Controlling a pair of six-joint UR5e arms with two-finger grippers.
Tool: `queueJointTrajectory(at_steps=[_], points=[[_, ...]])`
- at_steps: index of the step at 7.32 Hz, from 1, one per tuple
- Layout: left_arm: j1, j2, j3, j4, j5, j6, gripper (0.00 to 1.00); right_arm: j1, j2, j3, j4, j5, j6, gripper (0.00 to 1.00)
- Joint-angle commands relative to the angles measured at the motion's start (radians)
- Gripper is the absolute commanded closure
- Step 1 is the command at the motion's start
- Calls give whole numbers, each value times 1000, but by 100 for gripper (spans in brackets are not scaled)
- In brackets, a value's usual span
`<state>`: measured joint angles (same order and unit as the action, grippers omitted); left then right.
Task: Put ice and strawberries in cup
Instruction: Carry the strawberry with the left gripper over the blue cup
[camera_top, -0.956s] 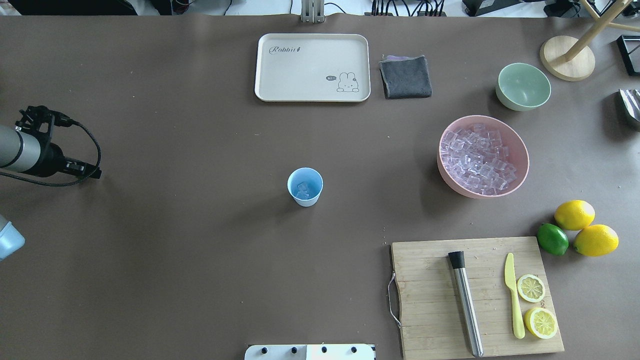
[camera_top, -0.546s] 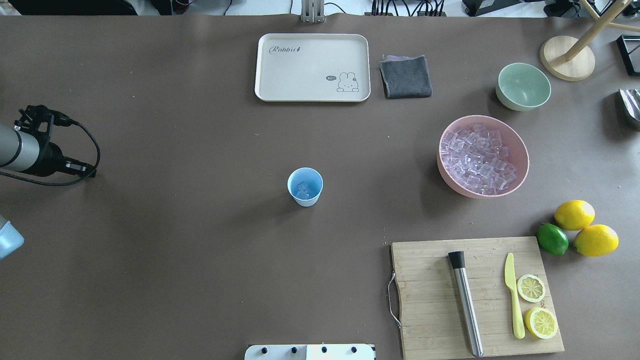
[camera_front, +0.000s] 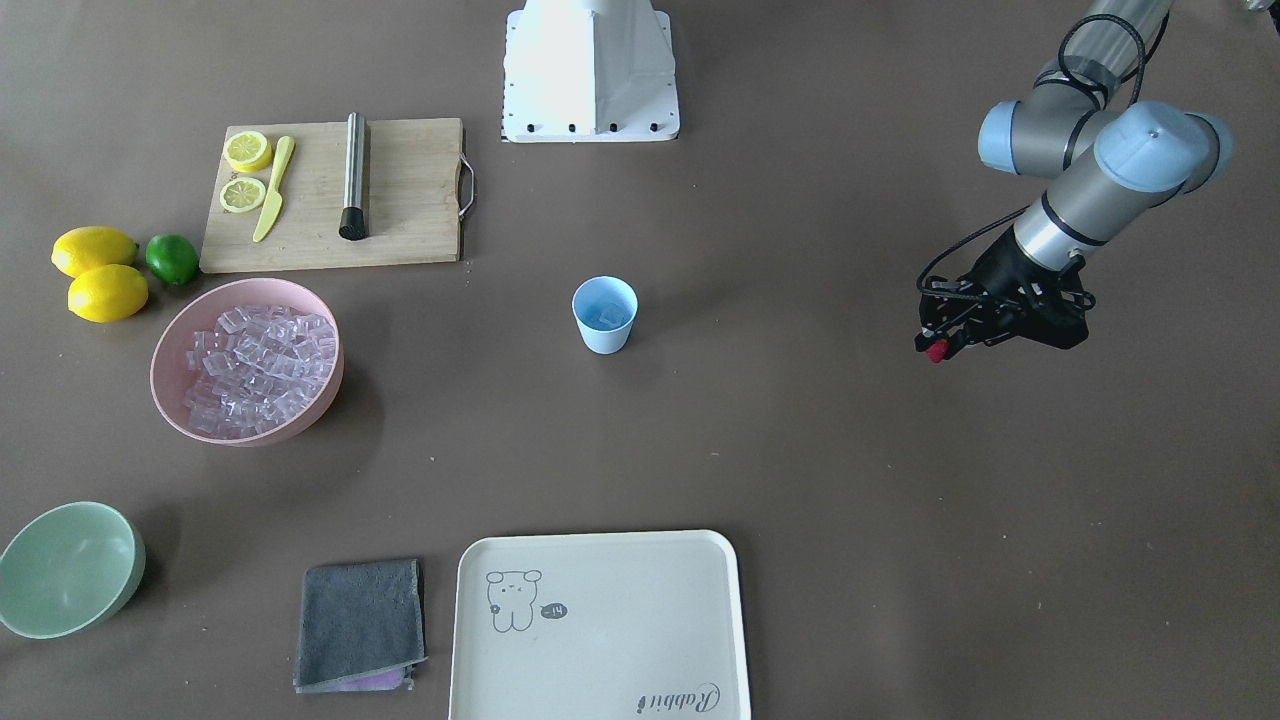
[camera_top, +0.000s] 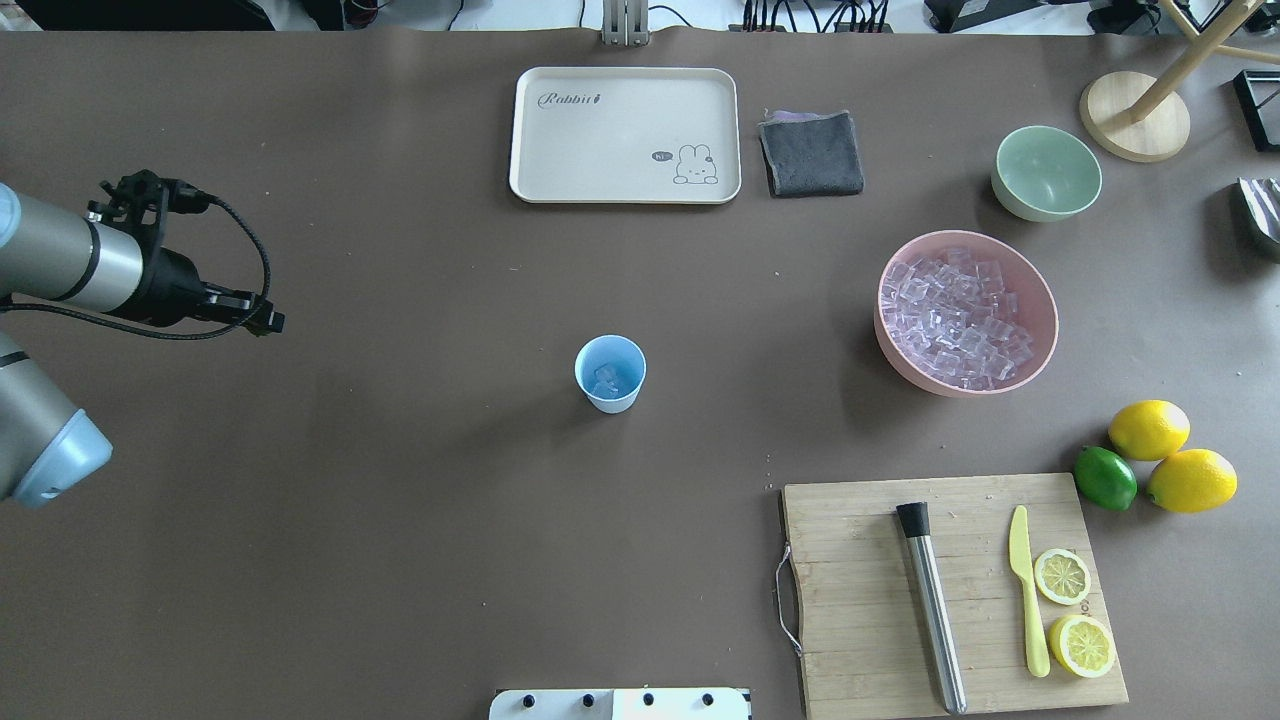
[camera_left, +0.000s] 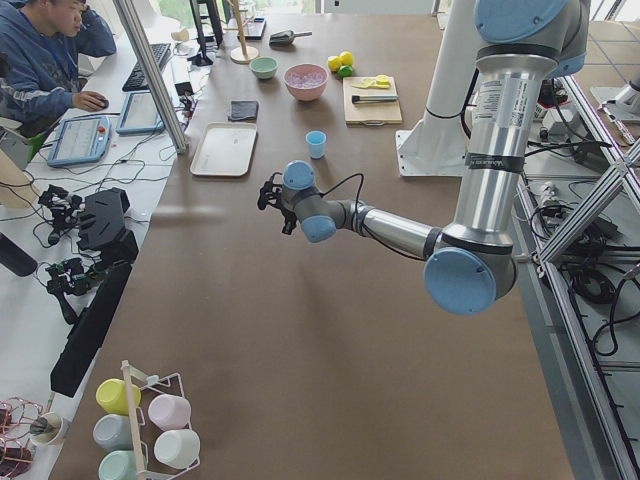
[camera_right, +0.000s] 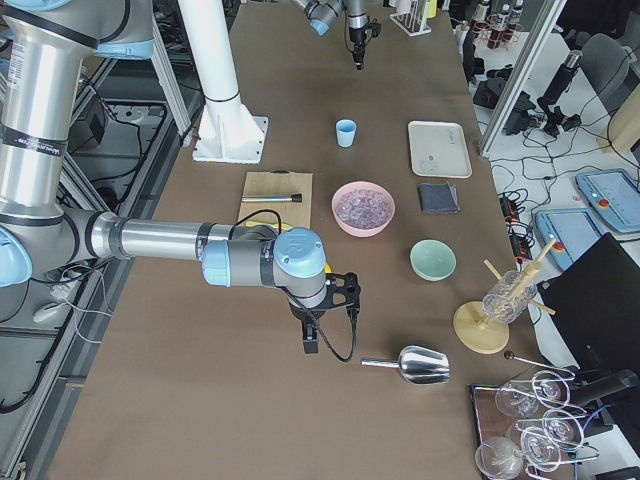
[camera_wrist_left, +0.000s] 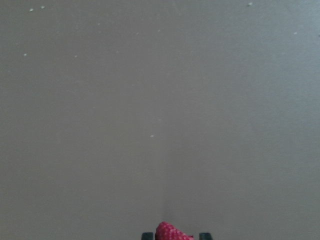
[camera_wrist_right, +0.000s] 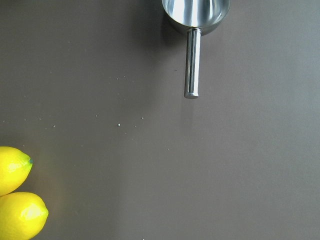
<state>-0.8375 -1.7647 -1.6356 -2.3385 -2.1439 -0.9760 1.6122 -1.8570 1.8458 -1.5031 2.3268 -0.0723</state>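
Observation:
The light blue cup (camera_top: 610, 373) stands mid-table with a few ice cubes inside; it also shows in the front view (camera_front: 604, 314). The ice (camera_top: 958, 315) fills the pink bowl (camera_top: 1046, 300) to the cup's right. My left gripper (camera_front: 936, 348) is shut on the red strawberry (camera_front: 937, 351) and hovers over bare table, well left of the cup in the overhead view (camera_top: 266, 322). The strawberry's tip (camera_wrist_left: 170, 233) shows between the fingertips in the left wrist view. My right gripper (camera_right: 311, 343) shows only in the exterior right view, near a metal scoop; I cannot tell its state.
A cream tray (camera_top: 625, 135), grey cloth (camera_top: 811, 153) and pale green bowl (camera_top: 1046, 172) sit at the back. A cutting board (camera_top: 860, 590) holds a muddler, yellow knife and lemon halves. Two lemons (camera_top: 1148, 429) and a lime (camera_top: 1105, 478) lie beside it. The metal scoop (camera_wrist_right: 195, 12) lies far right.
My left arm has swung right and further over the table, toward the cup, now holding the strawberry. Nothing else has moved.

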Motion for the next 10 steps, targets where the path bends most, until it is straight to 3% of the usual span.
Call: queueJointTrajectory(at_steps=[1, 3, 4, 7, 8, 9, 10], points=[[151, -183, -1, -57, 7, -323, 100, 0, 2, 0, -2, 29, 3, 0], [229, -275, -9, -59, 88, -437, 100, 0, 4, 0, -3, 29, 3, 0], [277, -318, -6, -59, 173, -479, 100, 0, 4, 0, -3, 29, 3, 0], [317, -364, -3, -58, 255, -532, 100, 0, 2, 0, -3, 29, 3, 0], [321, -364, -1, -56, 265, -530, 85, 0, 2, 0, -3, 29, 3, 0], [321, -364, -1, -58, 266, -527, 5, 0, 2, 0, -3, 29, 3, 0], [321, -364, -1, -56, 268, -529, 3, 0, 2, 0, -3, 29, 3, 0]])
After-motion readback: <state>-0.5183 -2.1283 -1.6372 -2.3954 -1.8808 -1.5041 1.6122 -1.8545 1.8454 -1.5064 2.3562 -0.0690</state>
